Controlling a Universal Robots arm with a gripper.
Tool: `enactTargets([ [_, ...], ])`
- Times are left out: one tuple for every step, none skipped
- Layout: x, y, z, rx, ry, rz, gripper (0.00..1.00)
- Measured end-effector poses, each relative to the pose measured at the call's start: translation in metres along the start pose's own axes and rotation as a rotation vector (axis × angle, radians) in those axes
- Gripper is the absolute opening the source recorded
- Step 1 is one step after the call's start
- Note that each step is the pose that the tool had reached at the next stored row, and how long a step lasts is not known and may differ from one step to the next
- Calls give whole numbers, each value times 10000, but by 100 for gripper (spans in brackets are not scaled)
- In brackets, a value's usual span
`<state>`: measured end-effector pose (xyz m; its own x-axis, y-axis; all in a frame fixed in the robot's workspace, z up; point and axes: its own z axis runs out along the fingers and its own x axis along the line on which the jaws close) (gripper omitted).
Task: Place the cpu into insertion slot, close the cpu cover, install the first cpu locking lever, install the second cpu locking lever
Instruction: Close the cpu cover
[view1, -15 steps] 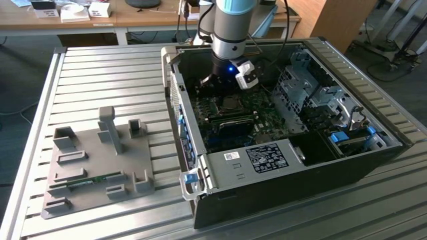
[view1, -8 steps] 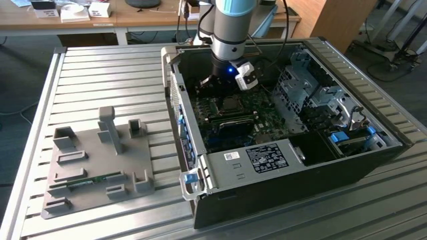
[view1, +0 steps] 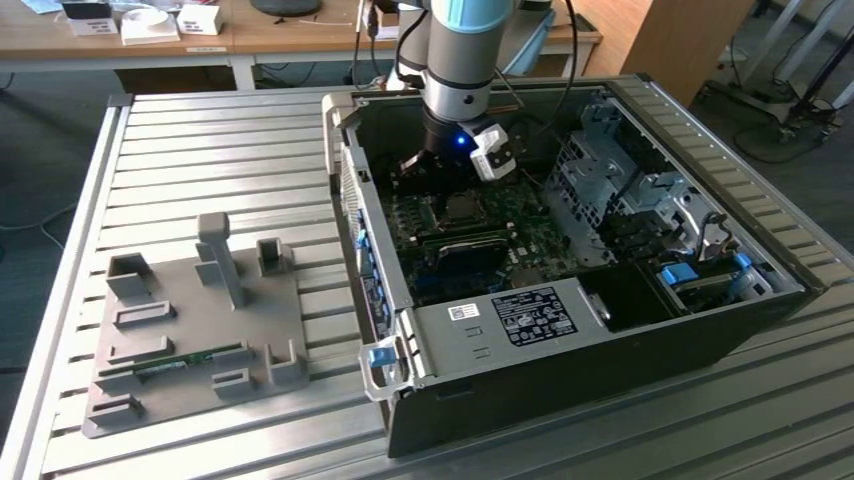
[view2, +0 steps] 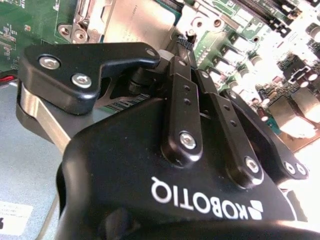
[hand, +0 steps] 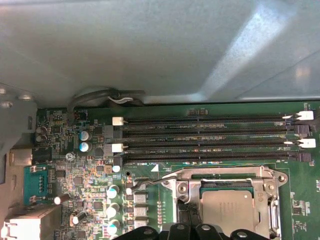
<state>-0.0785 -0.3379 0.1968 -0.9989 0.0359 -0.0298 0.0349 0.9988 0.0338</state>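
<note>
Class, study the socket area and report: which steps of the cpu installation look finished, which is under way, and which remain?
Done: the cpu sits in the insertion slot, and the cpu cover lies flat over it. In hand: the gripper is down at the socket's edge, near a wire lever. Left: neither locking lever can be confirmed as latched, so both steps count as open.

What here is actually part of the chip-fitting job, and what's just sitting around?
Part of the job:
- gripper, right at the socket
- cpu, silver top showing
- cpu cover, framing the cpu

Just lying about:
- memory slots
- grey fixture tray
- white boxes on the desk
</note>
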Motion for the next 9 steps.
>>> enactTargets([
  [0, 0, 0, 0, 0, 0, 11],
  [0, 1, 1, -2, -1, -6, 11],
  [0, 1, 1, -2, 0, -28, 11],
  [0, 1, 1, -4, 1, -62, 11],
  [0, 1, 1, -5, 2, -104, 11],
  [-1, 1, 1, -7, 5, -182, 11],
  [-1, 1, 1, -8, 5, -194, 11],
  [-1, 1, 1, -8, 5, -195, 11],
  [-1, 1, 2, -9, 5, -196, 11],
])
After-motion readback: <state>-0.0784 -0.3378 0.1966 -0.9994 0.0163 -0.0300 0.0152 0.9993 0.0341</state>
